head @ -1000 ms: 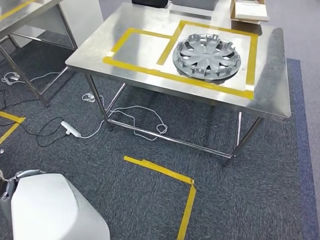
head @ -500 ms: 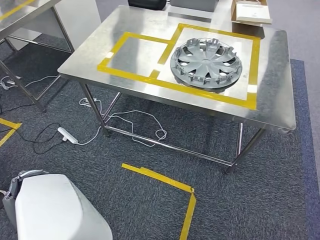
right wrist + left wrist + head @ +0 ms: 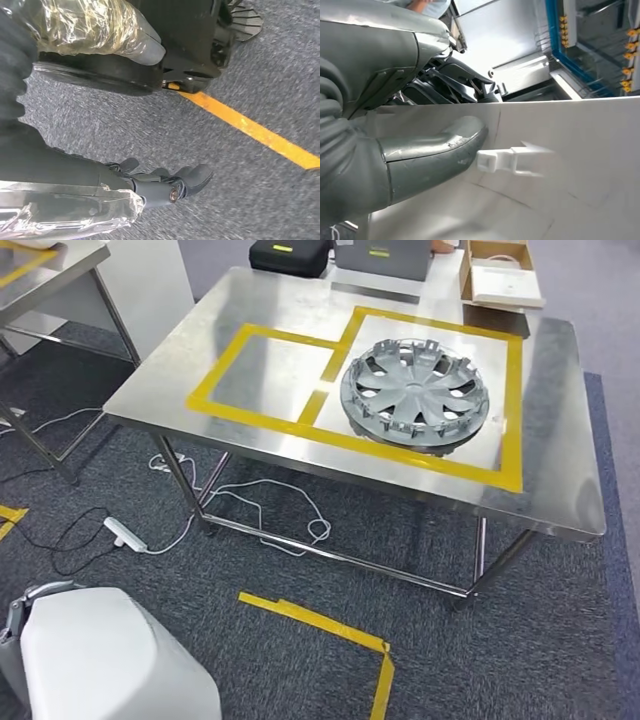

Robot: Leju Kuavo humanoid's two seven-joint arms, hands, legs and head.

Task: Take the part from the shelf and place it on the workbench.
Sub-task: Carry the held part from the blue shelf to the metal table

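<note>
Steel workbench (image 3: pixel 226 330) with yellow tape outlines, hubcap (image 3: pixel 413 392) inside; dark carpet (image 3: pixel 528 640). Left hand (image 3: pixel 406 150) grips white part (image 3: pixel 113 660); right hand (image 3: pixel 166 187) empty, fingers apart. No legible writing.

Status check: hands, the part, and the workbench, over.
Left hand grips white part. Right hand hangs empty over carpet. Workbench ahead; hubcap fills right taped box, left box bare.

Right robot hand (image 3: pixel 166 187) with dark fingers apart, holding nothing, above grey carpet (image 3: pixel 241 195), yellow tape line (image 3: pixel 249 127) beyond
</note>
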